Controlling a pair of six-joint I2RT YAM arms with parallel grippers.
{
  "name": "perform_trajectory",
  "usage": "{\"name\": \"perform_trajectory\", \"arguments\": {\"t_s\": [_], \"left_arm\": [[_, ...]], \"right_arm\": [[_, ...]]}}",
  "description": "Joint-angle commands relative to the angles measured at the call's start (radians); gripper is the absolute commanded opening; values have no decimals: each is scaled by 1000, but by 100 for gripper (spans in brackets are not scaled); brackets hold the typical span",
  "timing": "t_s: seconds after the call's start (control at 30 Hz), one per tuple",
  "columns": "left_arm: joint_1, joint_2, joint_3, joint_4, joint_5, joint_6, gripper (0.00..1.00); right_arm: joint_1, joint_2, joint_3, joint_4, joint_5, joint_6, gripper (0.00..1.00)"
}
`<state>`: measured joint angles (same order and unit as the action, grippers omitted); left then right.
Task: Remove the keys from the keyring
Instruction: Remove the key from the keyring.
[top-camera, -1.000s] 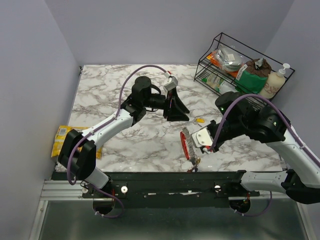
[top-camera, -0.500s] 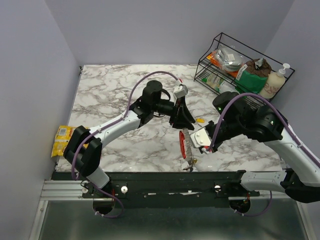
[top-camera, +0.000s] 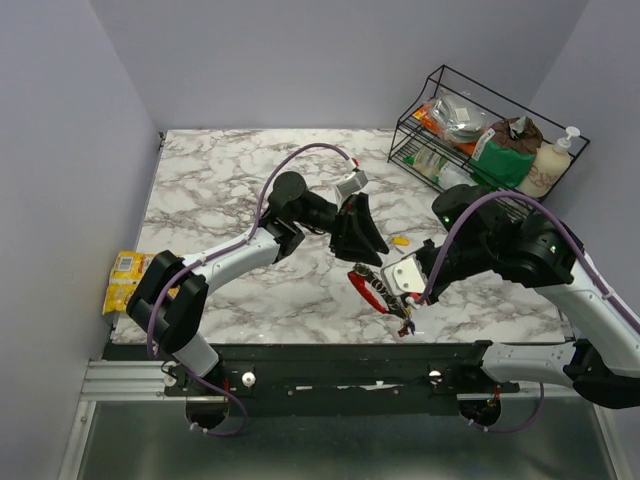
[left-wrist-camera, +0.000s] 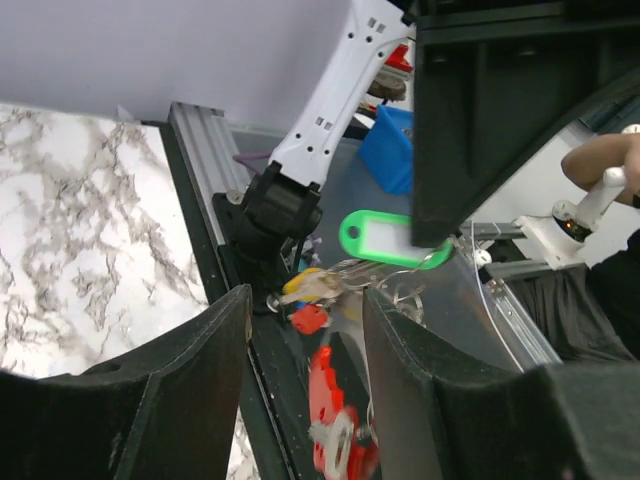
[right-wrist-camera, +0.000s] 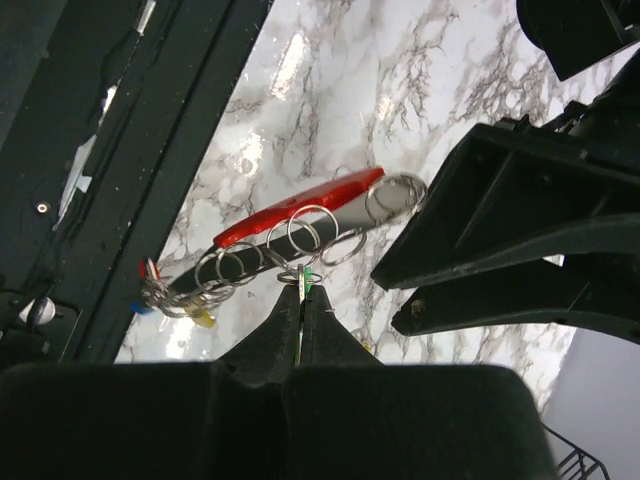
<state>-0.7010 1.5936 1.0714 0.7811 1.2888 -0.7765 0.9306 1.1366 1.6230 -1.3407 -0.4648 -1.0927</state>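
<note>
The keyring (top-camera: 363, 284), red and grey, hangs slanted above the table's near edge, with several metal rings on it (right-wrist-camera: 300, 214). My right gripper (top-camera: 393, 291) is shut on the green-tagged key (right-wrist-camera: 313, 282), which links to those rings; the gripper (right-wrist-camera: 303, 292) sits just to the right of them. Yellow, red and blue keys (right-wrist-camera: 160, 295) bunch at the keyring's low end (top-camera: 404, 321). My left gripper (top-camera: 366, 252) is open just behind the keyring. In the left wrist view the red keyring (left-wrist-camera: 335, 420) lies between the open fingers (left-wrist-camera: 200, 350), with the green key (left-wrist-camera: 392, 240) beyond.
A small yellow piece (top-camera: 400, 240) lies on the marble behind the grippers. A yellow snack packet (top-camera: 125, 280) lies at the table's left edge. A wire rack (top-camera: 480, 140) with packets and a soap bottle (top-camera: 548, 165) stands at the back right.
My left gripper has moved right and nearer until it is just behind the keyring. The keyring has swung from upright to slanted in my right gripper's hold.
</note>
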Motion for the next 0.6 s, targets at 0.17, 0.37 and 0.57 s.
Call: {"name": "perform_trajectory", "arguments": {"t_s": [0.17,0.37,0.57], "left_arm": [[-25,11,-28,352,55,-251,57],[-46,12,-41,368,57,-250,56],[-52,16,-47,308,47,-196,53]], "right_arm": [[8,-15,11,-29,46,4,1],[7,-17,31,-20,54,4,1],[7,-18,49,-18,55,4,1]]}}
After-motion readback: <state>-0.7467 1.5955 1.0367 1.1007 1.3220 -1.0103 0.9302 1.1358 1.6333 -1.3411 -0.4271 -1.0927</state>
